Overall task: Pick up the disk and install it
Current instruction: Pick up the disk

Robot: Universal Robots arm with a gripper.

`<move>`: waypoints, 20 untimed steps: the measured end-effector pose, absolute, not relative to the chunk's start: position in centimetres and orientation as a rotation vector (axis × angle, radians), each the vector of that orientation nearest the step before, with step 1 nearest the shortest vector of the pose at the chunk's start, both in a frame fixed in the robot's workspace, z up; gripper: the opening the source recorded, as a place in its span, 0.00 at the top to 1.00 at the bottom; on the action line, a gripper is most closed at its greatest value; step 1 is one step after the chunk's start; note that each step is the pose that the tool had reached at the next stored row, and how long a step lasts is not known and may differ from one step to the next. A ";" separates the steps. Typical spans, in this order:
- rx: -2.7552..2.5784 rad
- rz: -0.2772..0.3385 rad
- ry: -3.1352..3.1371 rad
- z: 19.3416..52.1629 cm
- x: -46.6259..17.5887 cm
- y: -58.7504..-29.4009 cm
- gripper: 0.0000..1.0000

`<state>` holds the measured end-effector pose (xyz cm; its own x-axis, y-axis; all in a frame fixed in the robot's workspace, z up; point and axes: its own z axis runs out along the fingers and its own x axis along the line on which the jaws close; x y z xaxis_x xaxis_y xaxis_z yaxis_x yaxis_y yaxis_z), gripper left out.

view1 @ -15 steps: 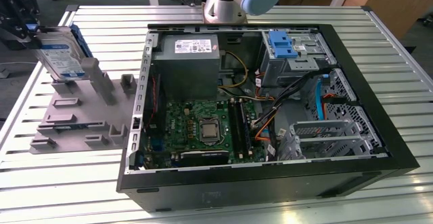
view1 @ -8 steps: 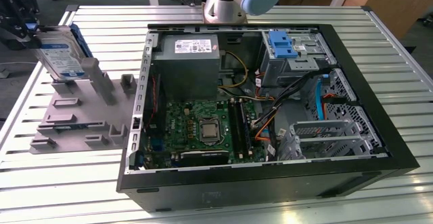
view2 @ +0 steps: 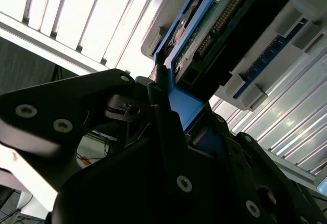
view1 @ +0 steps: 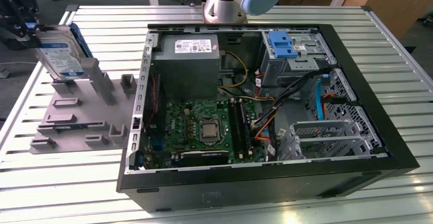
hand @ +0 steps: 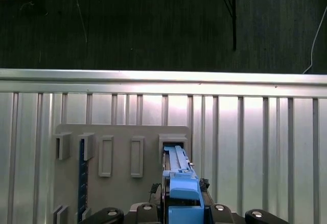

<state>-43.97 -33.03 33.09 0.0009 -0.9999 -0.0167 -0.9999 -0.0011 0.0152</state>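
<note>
Gripper [view1: 27,30] pinches the blue carrier edge of the disk [view1: 62,54], which stands upright at the grey rack's [view1: 74,113] slot near the table's [view1: 54,183] edge (exterior view's left), evidently to present its top edge for grasping.

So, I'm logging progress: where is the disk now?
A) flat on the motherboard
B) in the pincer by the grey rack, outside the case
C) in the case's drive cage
B: the pincer grips the disk, which stands tilted at the grey rack on the exterior view's left, outside the computer case.
</note>
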 end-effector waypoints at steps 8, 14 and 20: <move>-2.222 0.035 2.219 33.4 -44.0 -33.0 0.64; -2.222 0.035 2.219 33.7 -44.0 -33.0 0.64; -2.222 0.035 2.219 33.9 -44.0 -33.0 0.64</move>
<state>-43.97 -33.03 33.89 0.0009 -0.9999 -0.0168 -0.9999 -0.0011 0.0151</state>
